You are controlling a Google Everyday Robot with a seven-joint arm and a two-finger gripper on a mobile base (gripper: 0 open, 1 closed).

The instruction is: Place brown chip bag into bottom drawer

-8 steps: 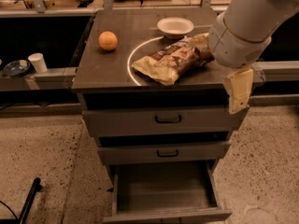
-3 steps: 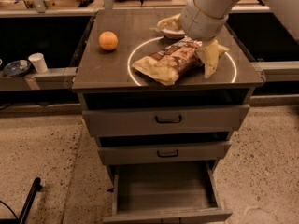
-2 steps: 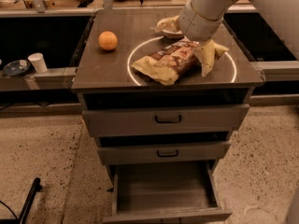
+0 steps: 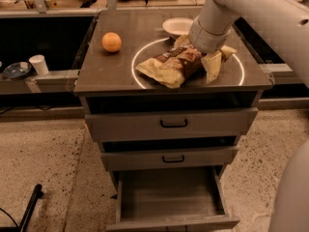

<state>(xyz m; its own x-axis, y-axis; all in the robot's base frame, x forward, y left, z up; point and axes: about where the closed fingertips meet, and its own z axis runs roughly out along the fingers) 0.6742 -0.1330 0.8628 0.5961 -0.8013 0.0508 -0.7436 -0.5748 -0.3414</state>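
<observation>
The brown chip bag (image 4: 170, 66) lies flat on the cabinet top (image 4: 116, 71), inside a white ring marked there. Its middle is dark brown and its near end is pale tan. My gripper (image 4: 219, 58) is low over the bag's right end, with my white arm coming in from the upper right. Its pale yellow fingers (image 4: 211, 65) stand apart, open, beside the bag and not closed on it. The bottom drawer (image 4: 169, 193) is pulled out under the cabinet, its plain floor bare. The two upper drawers are shut.
An orange (image 4: 111, 42) sits at the top's left. A white bowl (image 4: 176, 26) sits behind the bag, next to my arm. A white cup (image 4: 38, 64) and a dark dish (image 4: 17, 70) stand on a low ledge to the left. A black bar (image 4: 30, 208) lies on the floor.
My gripper has swung from the cabinet's right edge over to the bag's right end and dropped lower there. The bag, orange and drawers have not moved.
</observation>
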